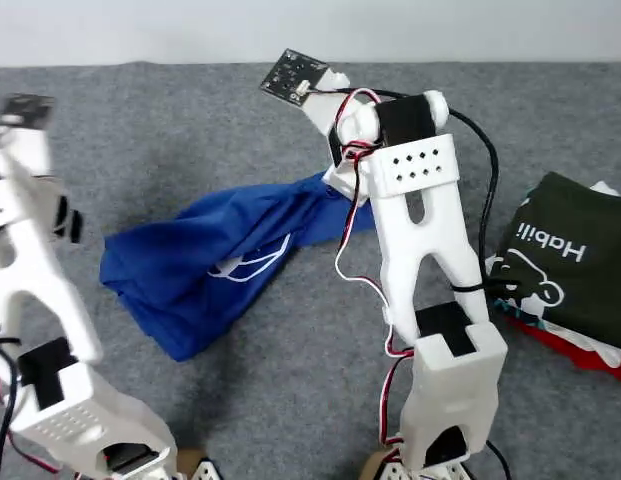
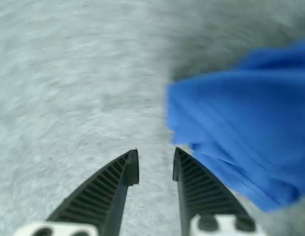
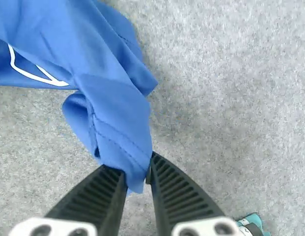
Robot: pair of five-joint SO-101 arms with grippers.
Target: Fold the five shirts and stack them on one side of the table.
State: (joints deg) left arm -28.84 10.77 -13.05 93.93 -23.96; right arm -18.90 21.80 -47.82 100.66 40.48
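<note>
A crumpled blue shirt [image 1: 220, 260] lies on the grey table [image 1: 190, 110], stretched toward the middle. My right gripper [image 3: 137, 177] is shut on a bunched fold of that blue shirt [image 3: 103, 98], holding its edge up; from above, the right gripper [image 1: 340, 185] is at the shirt's right end. My left gripper [image 2: 154, 164] hangs open above bare table with nothing between its fingers, just beside the left edge of the blue shirt [image 2: 240, 137]. The left arm [image 1: 30, 240] stands at the table's left side.
A stack of folded shirts sits at the right edge, a dark green one [image 1: 565, 255] on top and a red one [image 1: 580, 350] underneath. A teal scrap [image 3: 250, 222] of that stack shows near my right gripper. Bare table lies behind and in front of the blue shirt.
</note>
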